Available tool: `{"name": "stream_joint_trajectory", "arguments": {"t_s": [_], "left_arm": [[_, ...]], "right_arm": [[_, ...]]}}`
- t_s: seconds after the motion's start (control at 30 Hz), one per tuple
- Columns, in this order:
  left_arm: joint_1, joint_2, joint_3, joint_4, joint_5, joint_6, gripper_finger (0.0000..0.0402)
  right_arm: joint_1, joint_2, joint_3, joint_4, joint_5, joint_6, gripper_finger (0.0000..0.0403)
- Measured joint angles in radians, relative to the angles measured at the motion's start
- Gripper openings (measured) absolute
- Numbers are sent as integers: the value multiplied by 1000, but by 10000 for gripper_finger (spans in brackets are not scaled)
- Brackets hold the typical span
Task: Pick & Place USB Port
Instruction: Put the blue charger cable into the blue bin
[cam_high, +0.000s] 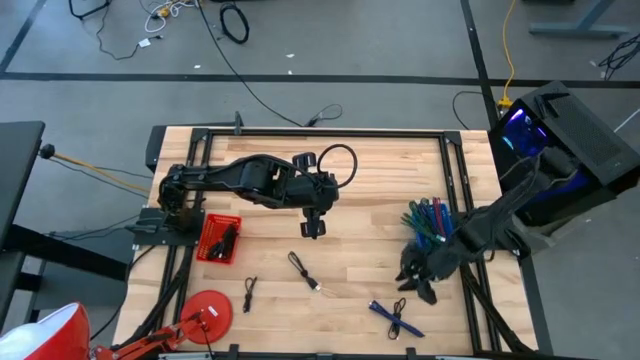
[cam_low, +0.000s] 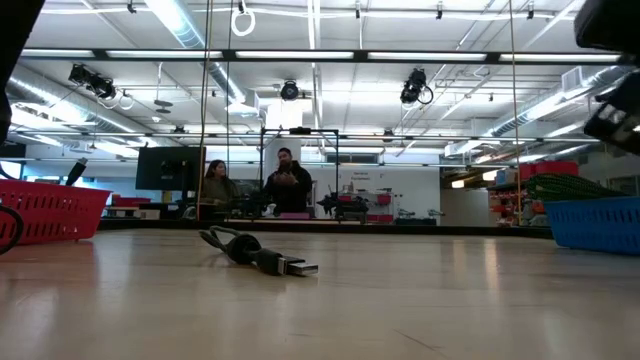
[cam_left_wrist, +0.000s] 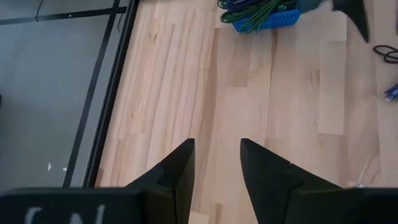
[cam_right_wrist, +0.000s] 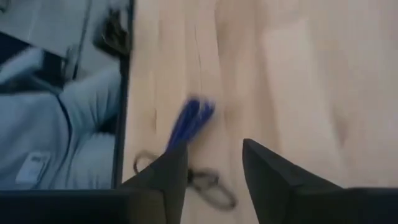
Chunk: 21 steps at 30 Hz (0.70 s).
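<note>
A light wooden table (cam_high: 370, 210) is seen from above, with a dark robot arm at each side. The left gripper (cam_high: 313, 228) hangs over the middle of the table, its two fingers parted with only bare wood showing between them. The right gripper (cam_high: 418, 280) is low over the right front part of the table, just in front of a blue basket of cables (cam_high: 432, 222); its fingers are also apart and hold nothing.

Four loose cables lie along the front of the table. A black USB cable (cam_high: 305, 272) lies near the centre, just in front of the left gripper, its long axis running diagonally from back-left to front-right, with the metal plug at the front-right end. A blue cable (cam_high: 392, 317), crossed by a black one, lies front-right, near the right gripper and slightly to its left; in the right wrist view it shows just beyond the fingertips, though blurred, so its exact lie is hard to judge. A small black cable (cam_high: 248, 293) lies front-left, close to a red basket (cam_high: 218, 238).

By position, the left arm is nearer the black USB cable and the right arm nearer the blue one.

No brand, label or writing can be read.
</note>
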Motion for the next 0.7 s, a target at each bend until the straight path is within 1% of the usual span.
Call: {"name": "stream_joint_trajectory", "arguments": {"t_s": [0.17, 0.27, 0.37, 0.47, 0.6, 0.7], "left_arm": [[-2, 0, 0, -4, 0, -18, 133], [-2, 0, 0, -4, 1, -18, 133], [-2, 0, 0, -3, 0, -20, 133], [-2, 0, 0, -3, 0, -24, 133], [-2, 0, 0, -3, 0, -26, 133], [-2, 0, 0, -3, 3, -31, 133]], "right_arm": [[61, 154, 0, 38, -111, 157, 158], [94, 220, -1, 133, -157, 201, 158], [123, 252, 0, 257, -171, 232, 158], [155, 277, 0, 295, -172, 298, 158], [204, 313, 0, 311, -209, 383, 155], [232, 335, 0, 360, -206, 425, 151]]}}
